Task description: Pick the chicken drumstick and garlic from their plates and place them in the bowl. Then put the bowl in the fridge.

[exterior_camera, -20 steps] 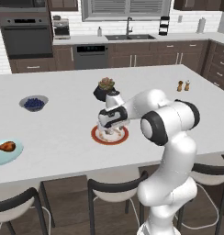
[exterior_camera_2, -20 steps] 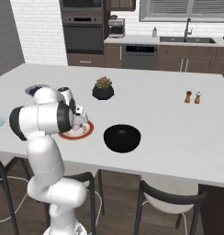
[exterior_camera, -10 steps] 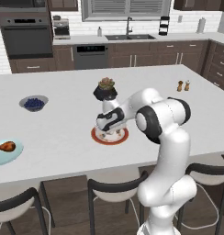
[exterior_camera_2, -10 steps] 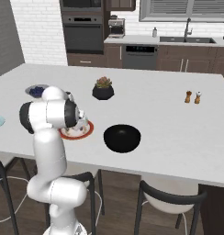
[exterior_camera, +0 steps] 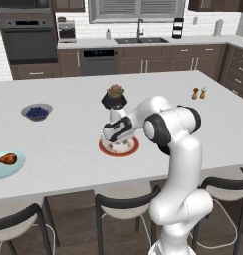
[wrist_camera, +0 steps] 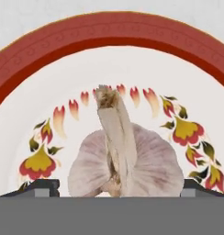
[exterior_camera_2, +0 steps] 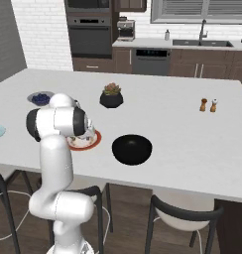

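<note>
Garlic (wrist_camera: 125,158) sits low in the hand view's centre, on the red-rimmed plate (wrist_camera: 109,41). I have the jaws spread wide, one tip at each lower corner flanking the bulb, gripping nothing, because they have not closed on the bulb.

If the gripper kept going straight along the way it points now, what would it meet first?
Most likely the garlic: in the hand view the bulb sits between the two fingertips, right ahead of the gripper. Behind it lies the orange-rimmed plate. How much gap remains is unclear.
</note>
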Controlling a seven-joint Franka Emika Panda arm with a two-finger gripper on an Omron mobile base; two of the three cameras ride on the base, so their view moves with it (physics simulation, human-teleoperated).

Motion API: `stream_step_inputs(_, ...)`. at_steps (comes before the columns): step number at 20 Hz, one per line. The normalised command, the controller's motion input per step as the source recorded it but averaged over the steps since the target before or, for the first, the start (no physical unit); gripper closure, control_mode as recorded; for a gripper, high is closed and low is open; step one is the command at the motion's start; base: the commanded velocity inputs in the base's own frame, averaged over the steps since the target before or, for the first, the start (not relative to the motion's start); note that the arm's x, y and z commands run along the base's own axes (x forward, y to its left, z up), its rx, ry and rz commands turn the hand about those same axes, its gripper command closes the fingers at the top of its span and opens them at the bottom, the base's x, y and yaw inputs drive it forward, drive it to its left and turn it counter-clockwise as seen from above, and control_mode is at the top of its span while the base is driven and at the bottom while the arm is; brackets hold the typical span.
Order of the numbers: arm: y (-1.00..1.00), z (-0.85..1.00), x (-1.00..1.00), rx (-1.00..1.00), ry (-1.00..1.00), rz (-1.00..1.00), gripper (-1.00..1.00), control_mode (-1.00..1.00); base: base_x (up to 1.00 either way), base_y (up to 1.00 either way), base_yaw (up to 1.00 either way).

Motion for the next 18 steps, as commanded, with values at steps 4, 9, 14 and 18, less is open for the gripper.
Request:
stream_step_inputs(4,0.00,-0.09,0.32,0.00,0.00,0.00,1.00,-1.00,0.00,0.00,0.00)
stream_step_inputs(9,0.00,0.00,0.00,0.00,0.00,0.00,1.00,-1.00,0.00,0.00,0.00)
stream_step_inputs(14,-0.31,0.04,-0.29,0.00,-0.01,-0.01,1.00,-1.00,0.00,0.00,0.00)
stream_step_inputs(18,-0.97,0.58,-0.94,0.10,-0.18,-0.14,1.00,-1.00,0.00,0.00,0.00)
